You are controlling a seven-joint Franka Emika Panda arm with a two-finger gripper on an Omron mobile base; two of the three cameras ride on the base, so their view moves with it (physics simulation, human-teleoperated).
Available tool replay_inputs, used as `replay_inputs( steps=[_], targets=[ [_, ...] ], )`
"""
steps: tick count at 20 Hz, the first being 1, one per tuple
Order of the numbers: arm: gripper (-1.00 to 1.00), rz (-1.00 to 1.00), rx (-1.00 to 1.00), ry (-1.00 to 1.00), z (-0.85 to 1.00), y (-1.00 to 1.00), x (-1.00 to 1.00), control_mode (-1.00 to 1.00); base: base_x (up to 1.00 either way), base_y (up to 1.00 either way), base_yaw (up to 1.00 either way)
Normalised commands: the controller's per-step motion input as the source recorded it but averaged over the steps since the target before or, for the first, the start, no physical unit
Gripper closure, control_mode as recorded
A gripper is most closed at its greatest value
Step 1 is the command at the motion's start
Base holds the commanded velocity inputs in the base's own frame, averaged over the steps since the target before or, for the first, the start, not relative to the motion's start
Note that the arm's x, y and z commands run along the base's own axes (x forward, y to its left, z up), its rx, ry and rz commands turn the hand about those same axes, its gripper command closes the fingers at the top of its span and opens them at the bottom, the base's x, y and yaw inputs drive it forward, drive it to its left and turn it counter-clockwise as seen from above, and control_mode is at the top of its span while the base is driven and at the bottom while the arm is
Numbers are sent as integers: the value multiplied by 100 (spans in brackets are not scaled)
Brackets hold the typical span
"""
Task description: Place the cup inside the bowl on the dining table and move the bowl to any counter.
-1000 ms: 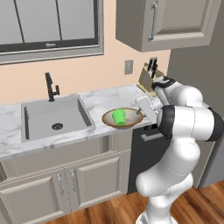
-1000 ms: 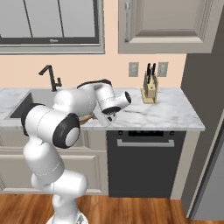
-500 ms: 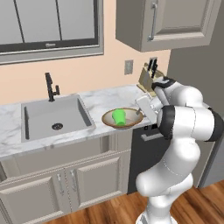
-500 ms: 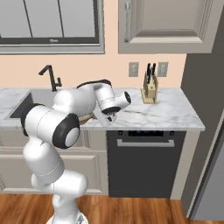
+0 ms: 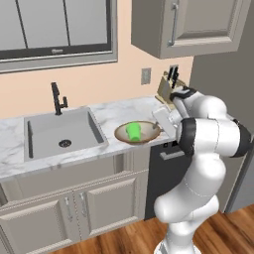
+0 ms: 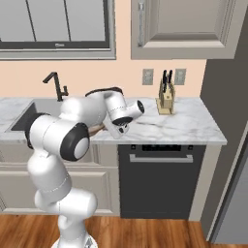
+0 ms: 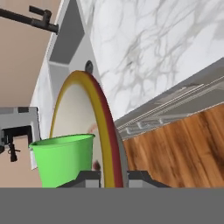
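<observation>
The brown-rimmed bowl (image 5: pixel 144 138) lies level on or just above the counter (image 5: pixel 116 113), right of the sink near the front edge; contact is unclear. The green cup (image 5: pixel 133 131) lies on its side inside it. My gripper (image 5: pixel 159 128) is shut on the bowl's right rim. In the hand view the bowl rim (image 7: pixel 107 131) runs up between the two fingertips of my gripper (image 7: pixel 114 179), with the cup (image 7: pixel 63 157) to its left. From the right base view my white hand hides most of the bowl (image 6: pixel 97 130). The dining table is out of view.
A sink (image 5: pixel 62 131) with a black faucet (image 5: pixel 58 98) is set into the counter left of the bowl. A knife block (image 6: pixel 165 97) stands at the back wall to the right. A dark dishwasher front (image 6: pixel 162 179) sits below; a wall cabinet (image 5: pixel 193 25) hangs above.
</observation>
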Motion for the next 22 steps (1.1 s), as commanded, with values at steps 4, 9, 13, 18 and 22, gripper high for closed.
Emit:
replay_inputs(
  steps=[4, 9, 13, 18, 22],
  targets=[
    [100, 0, 0, -5, 0, 0, 34, -100, 0, 0, 0],
    [100, 0, 0, -6, -3, 0, 28, -100, 0, 0, 0],
    [100, 1, 0, -4, -25, -3, 42, -100, 0, 0, 0],
    [100, 0, 0, 0, -25, 2, 51, -100, 0, 0, 0],
    [100, 0, 0, 0, -2, 0, 39, -100, 0, 0, 0]
  ],
)
